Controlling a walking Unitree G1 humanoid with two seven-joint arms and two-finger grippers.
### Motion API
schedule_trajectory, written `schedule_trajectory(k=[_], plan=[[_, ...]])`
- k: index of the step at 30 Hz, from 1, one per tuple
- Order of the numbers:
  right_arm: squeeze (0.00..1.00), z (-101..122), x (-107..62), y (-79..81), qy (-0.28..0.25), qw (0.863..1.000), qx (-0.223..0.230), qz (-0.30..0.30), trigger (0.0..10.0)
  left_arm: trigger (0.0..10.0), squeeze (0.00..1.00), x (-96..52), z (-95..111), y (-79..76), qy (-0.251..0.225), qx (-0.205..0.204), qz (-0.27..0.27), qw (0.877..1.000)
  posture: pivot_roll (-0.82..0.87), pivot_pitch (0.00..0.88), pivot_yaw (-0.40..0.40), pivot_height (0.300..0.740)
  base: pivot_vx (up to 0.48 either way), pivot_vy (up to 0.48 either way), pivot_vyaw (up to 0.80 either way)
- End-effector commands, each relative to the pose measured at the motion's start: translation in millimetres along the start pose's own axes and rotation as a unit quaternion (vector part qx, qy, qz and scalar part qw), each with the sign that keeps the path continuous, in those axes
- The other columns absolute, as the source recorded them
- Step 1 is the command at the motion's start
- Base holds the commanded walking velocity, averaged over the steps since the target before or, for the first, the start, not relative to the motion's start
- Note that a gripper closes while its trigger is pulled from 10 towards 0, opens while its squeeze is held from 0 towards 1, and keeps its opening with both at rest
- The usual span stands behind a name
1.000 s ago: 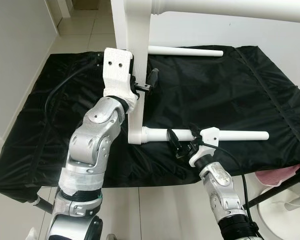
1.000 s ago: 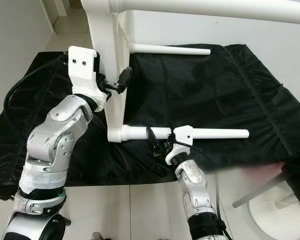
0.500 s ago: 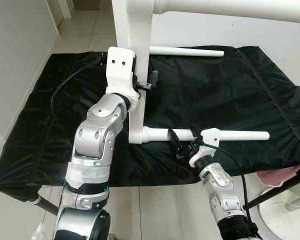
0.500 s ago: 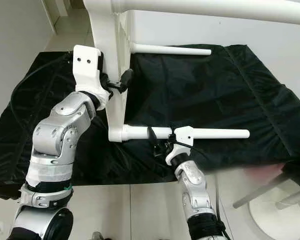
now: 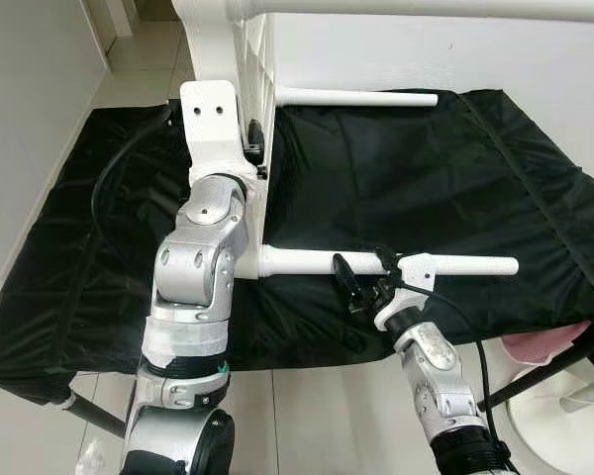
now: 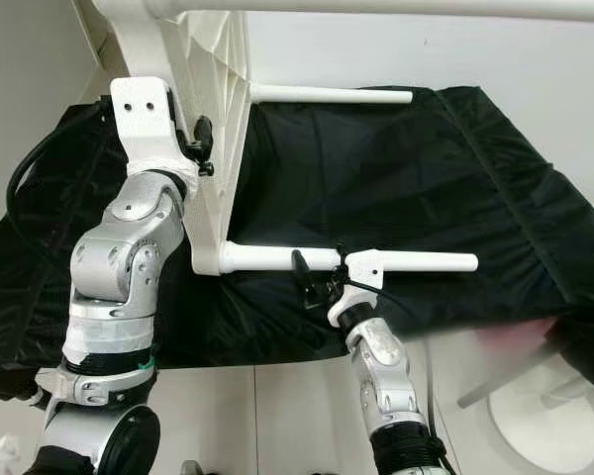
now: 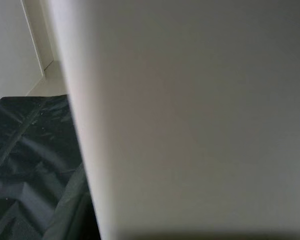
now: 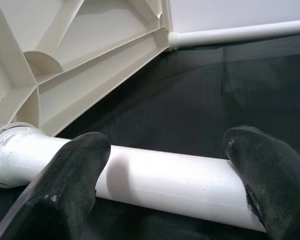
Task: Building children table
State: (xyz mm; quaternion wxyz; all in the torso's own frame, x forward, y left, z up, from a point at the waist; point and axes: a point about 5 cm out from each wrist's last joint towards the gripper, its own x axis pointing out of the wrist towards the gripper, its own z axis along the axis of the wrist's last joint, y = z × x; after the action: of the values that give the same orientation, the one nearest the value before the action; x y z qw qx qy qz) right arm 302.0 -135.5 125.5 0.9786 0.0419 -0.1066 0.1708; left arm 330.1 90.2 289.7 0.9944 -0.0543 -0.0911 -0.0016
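The white plastic children's table top [image 6: 213,139] stands on edge on the black fabric-covered work surface [image 5: 445,168], with its ribbed underside facing the robot's right. Two white round plastic legs project sideways from it: the near leg [image 5: 307,261], seated in the lower corner socket, and the far leg [image 5: 361,98], which runs along the back of the black cover.

The right gripper [image 8: 170,167] is open over the near leg partway along its length. Its two black fingers [image 8: 65,185] are spread wide, spaced along the tube on the same side of it, and the right wrist view shows no clamping on it yet. The left gripper [image 5: 251,143] sits high on the upright top at its edge; whether its fingers are closed on the panel cannot be told, because the left wrist view shows little but blurred white plastic at close range.

The step in hand appears to be shifting and turning the top with the left arm while the right gripper stays still. To do it well:

1. Move the left arm steadily with the top, so the panel doesn't tip on the slick cover.
2. If the leg is to be gripped, close the right fingers squarely across the tube, not at an angle; a smooth round leg will likely roll out of a skewed grip.
3. Turn the top gently. Side load may lever the joint or tilt the panel.
4. Keep the right wrist cable [image 5: 453,312] away from the leg.
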Motion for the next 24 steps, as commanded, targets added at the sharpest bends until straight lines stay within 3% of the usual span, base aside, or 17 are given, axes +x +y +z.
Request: schedule_trajectory(k=[1, 11, 14, 16, 21, 23, 24], plan=[[0.0, -5, -2.5, -0.2, 0.012, 1.0, 0.002, -0.005, 10.0, 0.0, 0.0, -0.5, 0, 13.0, 0.0, 0.005, 0.041, 0.999, -0.01, 0.104, 0.05, 0.74, 0.0, 0.0, 0.0], [0.0, -6, -3.1, -0.8, 0.012, 1.0, 0.003, -0.008, 10.0, 0.0, 0.0, -5.9, 2, 26.3, -0.008, 0.03, 0.06, 0.998, -0.01, 0.103, 0.052, 0.74, 0.0, 0.0, 0.0], [0.0, -6, -3.1, -1.2, 0.013, 1.0, 0.003, -0.009, 10.0, 0.0, 0.0, -10.1, 3, 38.3, -0.012, 0.042, 0.082, 0.996, 0.0, 0.103, 0.051, 0.74, 0.0, 0.0, 0.0], [0.0, -7, -3.1, -1.9, 0.014, 1.0, 0.002, -0.008, 10.0, 0.0, 0.0, -15.2, 5, 55.0, -0.016, 0.051, 0.115, 0.992, 0.0, 0.104, 0.049, 0.74, 0.0, 0.0, 0.0], [0.0, -7, -3.4, -3.2, 0.014, 1.0, 0.0, -0.008, 10.0, 0.0, 0.0, -20.2, 6, 66.3, -0.018, 0.058, 0.136, 0.989, 0.0, 0.105, 0.048, 0.74, 0.0, 0.0, 0.0], [0.0, -6, -4.0, -7.2, 0.015, 1.0, -0.003, -0.01, 10.0, 0.0, 0.0, -30.0, 9, 81.7, -0.024, 0.071, 0.166, 0.983, 0.0, 0.105, 0.042, 0.74, 0.0, 0.0, 0.0], [0.0, -6, -4.0, -7.2, 0.015, 1.0, -0.003, -0.01, 10.0, 0.0, 0.0, -30.0, 9, 81.7, -0.024, 0.071, 0.166, 0.983, 0.0, 0.105, 0.042, 0.74, 0.0, 0.0, 0.0]])
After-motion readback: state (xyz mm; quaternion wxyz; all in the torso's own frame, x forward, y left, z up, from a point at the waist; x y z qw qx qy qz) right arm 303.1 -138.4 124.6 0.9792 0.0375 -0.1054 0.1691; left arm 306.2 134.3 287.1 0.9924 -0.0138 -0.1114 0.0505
